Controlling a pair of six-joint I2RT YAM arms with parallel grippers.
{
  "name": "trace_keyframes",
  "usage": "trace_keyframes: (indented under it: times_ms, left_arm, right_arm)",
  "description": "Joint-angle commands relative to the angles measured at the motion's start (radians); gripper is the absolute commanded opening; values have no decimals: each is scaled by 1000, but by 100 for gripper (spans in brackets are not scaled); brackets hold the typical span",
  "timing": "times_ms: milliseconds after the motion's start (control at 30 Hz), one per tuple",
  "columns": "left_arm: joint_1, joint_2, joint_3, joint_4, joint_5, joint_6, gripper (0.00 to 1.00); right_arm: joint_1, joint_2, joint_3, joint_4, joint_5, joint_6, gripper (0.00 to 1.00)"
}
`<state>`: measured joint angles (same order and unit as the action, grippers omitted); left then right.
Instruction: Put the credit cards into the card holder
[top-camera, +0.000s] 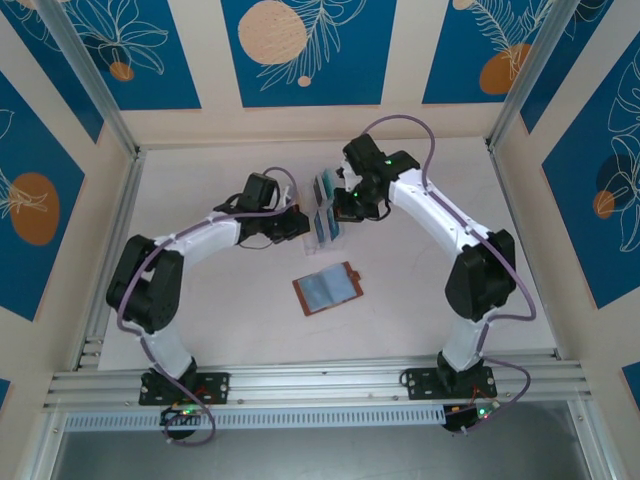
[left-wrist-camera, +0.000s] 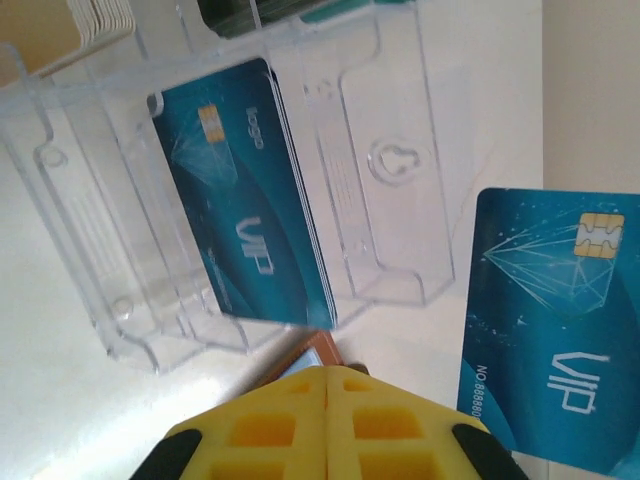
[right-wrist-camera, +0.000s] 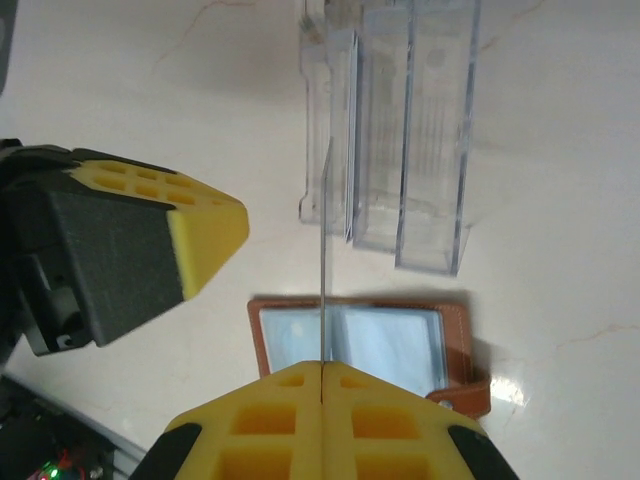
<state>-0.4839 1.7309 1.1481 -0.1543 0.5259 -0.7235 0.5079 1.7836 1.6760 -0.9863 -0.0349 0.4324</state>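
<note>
A brown card holder (top-camera: 328, 288) lies open on the table, its pale blue pockets (right-wrist-camera: 400, 345) facing up. Behind it stands a clear rack (top-camera: 325, 215) with several blue credit cards (left-wrist-camera: 250, 190) upright in one slot. My right gripper (right-wrist-camera: 324, 366) is shut on one blue credit card, which is edge-on (right-wrist-camera: 324, 270) in its own view and face-on (left-wrist-camera: 550, 330) in the left wrist view, held up near the rack. My left gripper (left-wrist-camera: 327, 370) is shut with nothing between its fingers, close beside the rack. Its yellow fingers (right-wrist-camera: 205, 225) show left of the held card.
The two grippers (top-camera: 300, 222) (top-camera: 345, 208) meet at the rack near the table's middle back. A stack of whitish cards (left-wrist-camera: 100, 20) sits in another rack slot. Patterned walls enclose the white table (top-camera: 220, 310) on three sides, and an aluminium rail (top-camera: 320, 380) runs along the front.
</note>
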Motion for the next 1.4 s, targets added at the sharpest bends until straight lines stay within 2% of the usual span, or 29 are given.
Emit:
trace_keyframes:
  times_ms: [0,200,433,667,1100,1367]
  left_arm:
    - [-26,-72,-76,-70,-14,44,7]
    - [-146,-165,-187,-143,-90,58,10]
    - [-253,-132,-277,-103,-135,4,10]
    - [-263,-73,-305,-76,-150,-8,10]
    - [-252,-65,-317,-195,-252,58,9]
    - [-216,-78,-333,-225,-265,91,9]
  right_arm:
    - [-7,-82,-99,59,-92,-14,0]
    - [-8,-187,-342,202,-228,-7,0]
    - [-6,-243,-529,330,-331,5,0]
    - [-6,-240,-626,404,-374,6,0]
    - [-8,-204,-705,456,-385,16,0]
    - [-20,-162,-751,508,-424,27,0]
